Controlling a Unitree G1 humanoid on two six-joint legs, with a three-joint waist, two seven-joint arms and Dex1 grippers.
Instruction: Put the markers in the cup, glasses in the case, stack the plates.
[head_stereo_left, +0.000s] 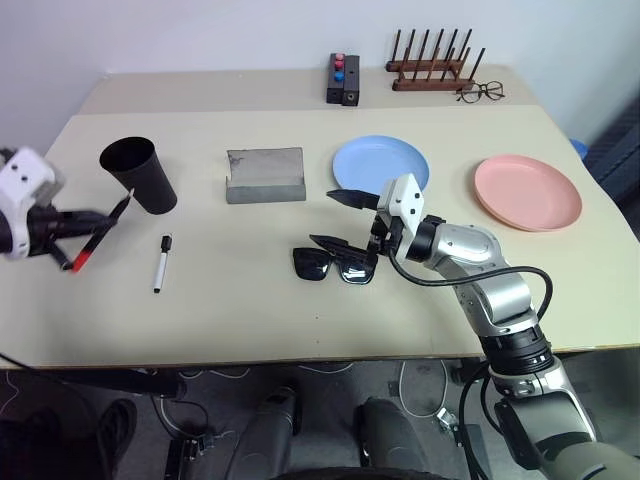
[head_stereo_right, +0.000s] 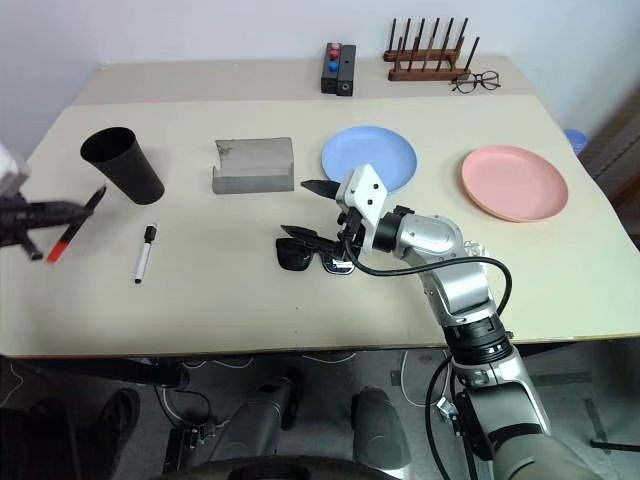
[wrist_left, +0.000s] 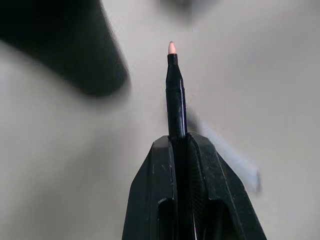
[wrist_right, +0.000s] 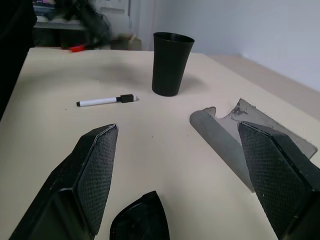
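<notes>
Sunglasses (head_stereo_left: 334, 266) lie closest to me on the table (head_stereo_left: 250, 320), dark lenses flat on the surface, and my right gripper (head_stereo_left: 340, 218) hangs just over their far side with its fingers spread wide and nothing between them. One finger (head_stereo_left: 349, 197) reaches out toward the grey case, the other sits low above the frame. Off to my left, my left gripper (head_stereo_left: 75, 228) is clamped shut on a marker (head_stereo_left: 100, 235), black-barrelled with a red end, held up off the table and angled toward the black cup (head_stereo_left: 139, 175) that stands upright just beyond it. A second marker (head_stereo_left: 160, 263), white with a black cap, rests on the table near the cup's base, between the cup and my side. Behind the sunglasses the grey case (head_stereo_left: 265, 175) sits open, its lid raised. The blue plate is beside the case on the right, and the pink plate (head_stereo_left: 527, 192) lies further right, well apart from it, not stacked.
</notes>
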